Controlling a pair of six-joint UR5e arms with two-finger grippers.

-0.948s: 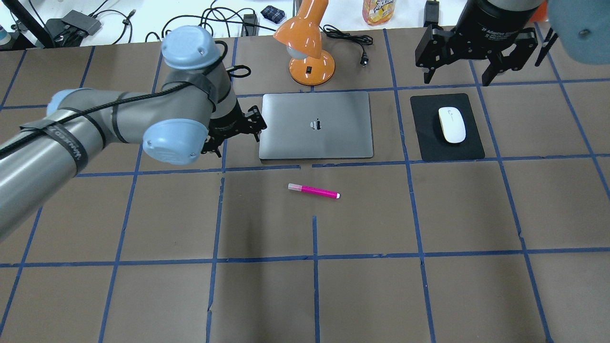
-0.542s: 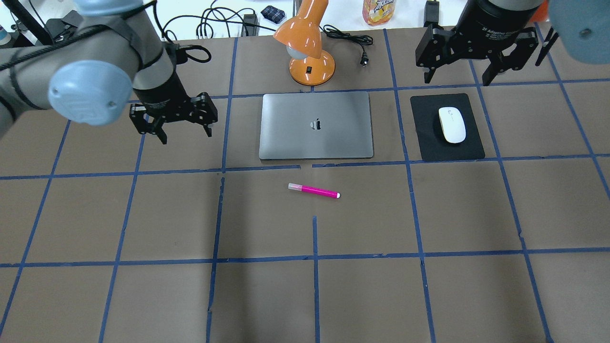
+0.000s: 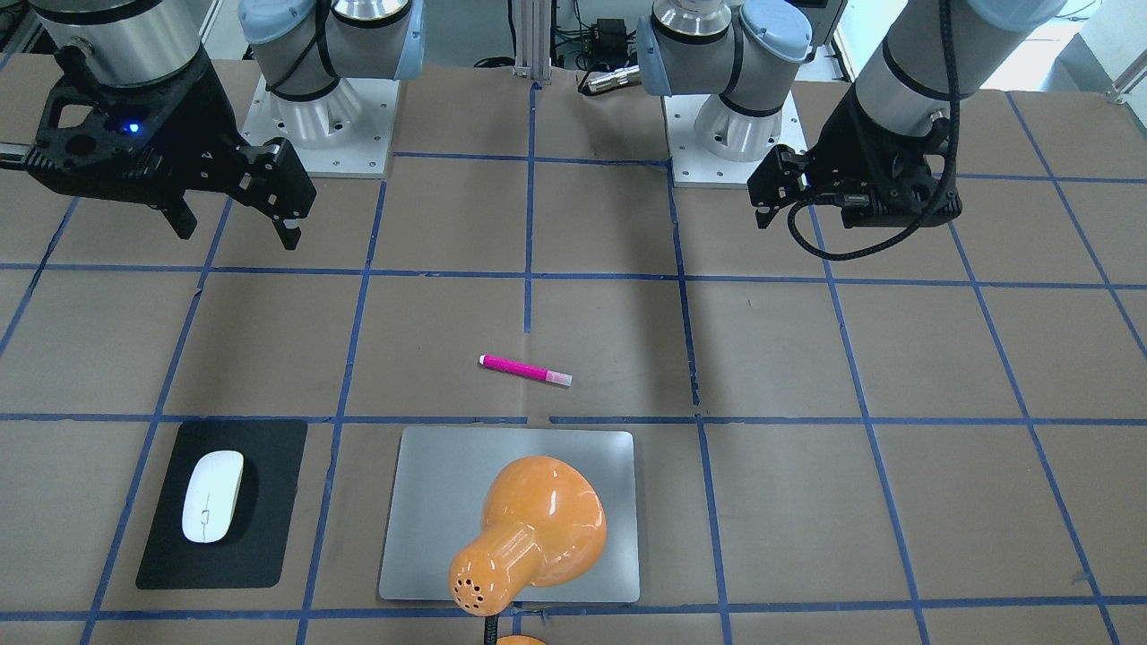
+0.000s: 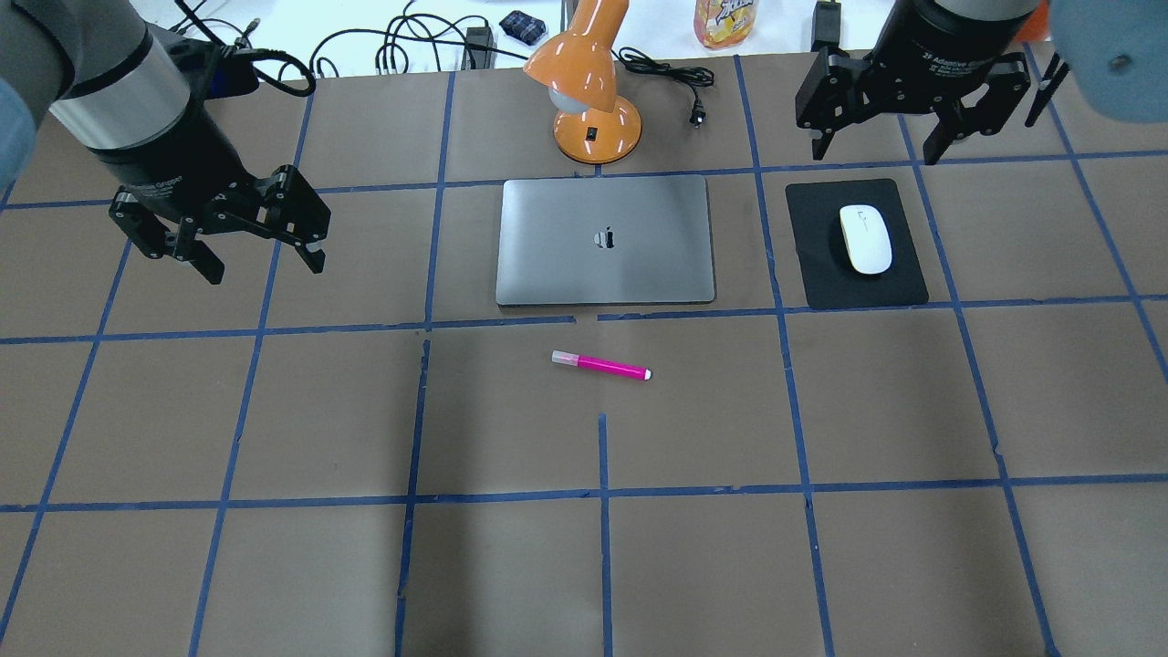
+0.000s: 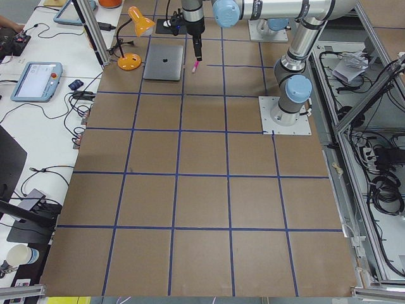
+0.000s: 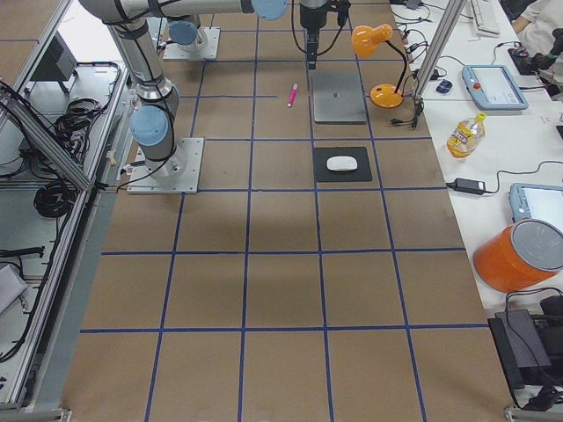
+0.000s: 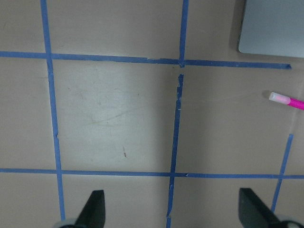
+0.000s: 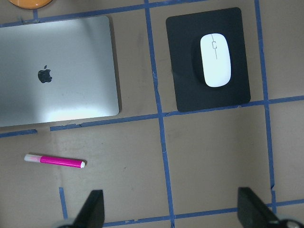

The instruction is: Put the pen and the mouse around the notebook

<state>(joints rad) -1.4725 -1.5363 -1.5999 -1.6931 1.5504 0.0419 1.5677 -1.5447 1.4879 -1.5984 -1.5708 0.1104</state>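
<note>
The pink pen (image 4: pixel 600 365) lies flat on the table just in front of the silver notebook (image 4: pixel 639 265), its pale cap pointing left. On a black mat (image 4: pixel 821 274) to the notebook's right rests the white mouse (image 4: pixel 865 238). My left gripper (image 4: pixel 265 269) hangs open and empty over the table, well to the left of the notebook. Behind the mat my right gripper (image 4: pixel 874 153) is raised, also open and empty. The right wrist view looks down on the mouse (image 8: pixel 215 60), the notebook (image 8: pixel 57 71) and the pen (image 8: pixel 54 161).
An orange desk lamp (image 4: pixel 584 91) stands just behind the notebook, its shade leaning over it in the front-facing view. Its cord and plug (image 4: pixel 698 114) lie to the right of it. Behind the table edge are a bottle (image 4: pixel 725 20) and cables.
My left arm has swung away from the notebook's left edge, carrying its open gripper leftward. The right arm, pen, mouse and notebook have not moved.
</note>
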